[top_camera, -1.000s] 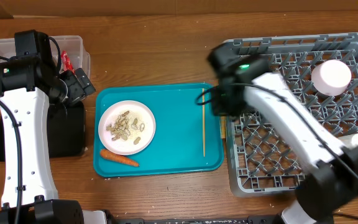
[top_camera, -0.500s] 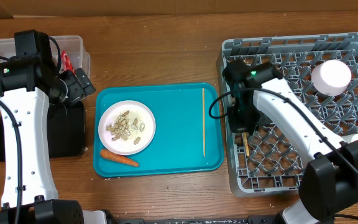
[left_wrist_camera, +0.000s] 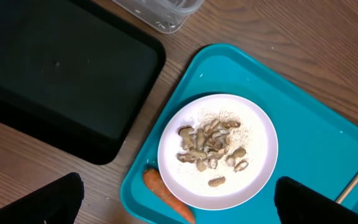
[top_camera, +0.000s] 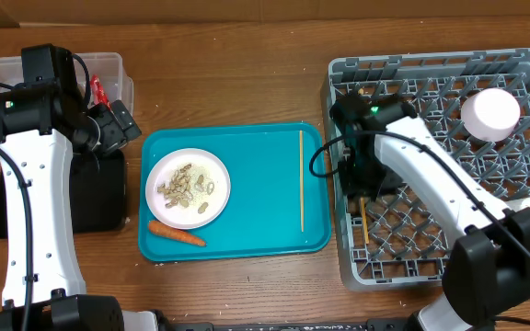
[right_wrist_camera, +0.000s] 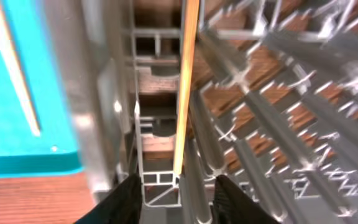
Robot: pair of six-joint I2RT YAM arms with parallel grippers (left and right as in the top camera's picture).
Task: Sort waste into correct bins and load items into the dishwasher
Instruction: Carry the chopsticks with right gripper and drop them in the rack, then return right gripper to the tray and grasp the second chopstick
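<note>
Over at nine o'clock the left tool (left_wrist_camera: pixel 182 204) hangs with its fingers spread wide and nothing in them, above the seam between the black tray (left_wrist_camera: pixel 55 68) and the teal tray (left_wrist_camera: pixel 316 124). I'd guess it sits there because its work lies right below. That is the white plate (left_wrist_camera: pixel 253 124) of peanut shells (left_wrist_camera: pixel 210 146), with the carrot (left_wrist_camera: pixel 166 196) just off the plate's seven o'clock edge, both waste not yet binned. The clear tub (top_camera: pixel 109 69) stands at the counter's ten o'clock, beyond the black tray.

One chopstick (top_camera: pixel 302 179) lies lengthwise along the teal tray's three o'clock side, not yet loaded.

Toward three o'clock, the right tool (right_wrist_camera: pixel 178 196) is low in the dish rack (top_camera: pixel 449 83), by its nine o'clock wall. Its fingers stand apart, and the other chopstick (right_wrist_camera: pixel 184 93) runs out from between them, just being let go. It lies along a channel between pegs, likely so it can't roll. A white vessel (top_camera: pixel 490 112), cup or bowl I can't tell, sits at the rack's one o'clock corner.
</note>
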